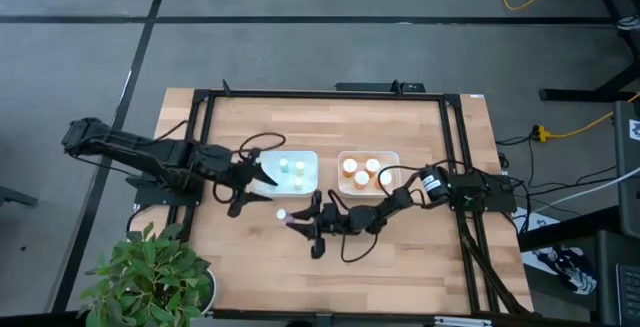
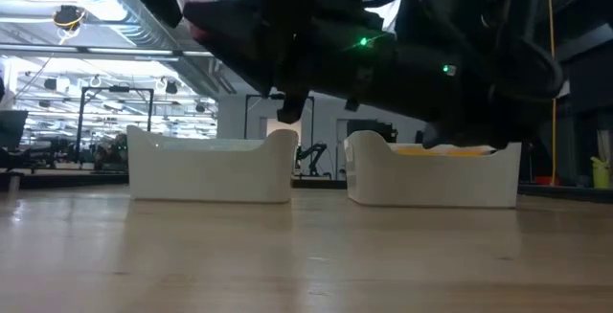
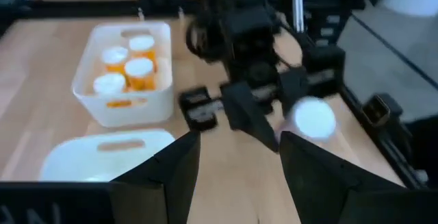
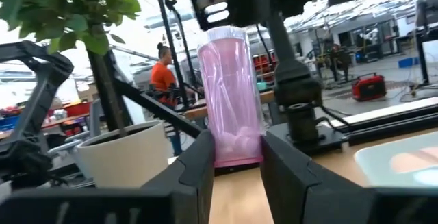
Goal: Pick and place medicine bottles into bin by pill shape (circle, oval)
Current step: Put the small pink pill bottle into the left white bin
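Observation:
My right gripper reaches in from the table's right and is shut on a small pale, pinkish see-through medicine bottle with a white cap, in front of the two white bins. The left bin holds pale bottles. Orange bottles stand in the right bin. My left gripper hovers open beside the left bin, pointing toward the held bottle, its fingers apart from it. My right gripper pinches the bottle's bottom end between its two fingers, coming from the table's right. The bottle sticks out beyond the fingertips toward the left arm, cap end farthest and tilted up, pills pooled at the held end. It is clear of the table.
A potted plant stands at the near left corner. A black frame runs along the table's far and side edges, and cables loop near the bins. Bare wood lies in front of the bins.

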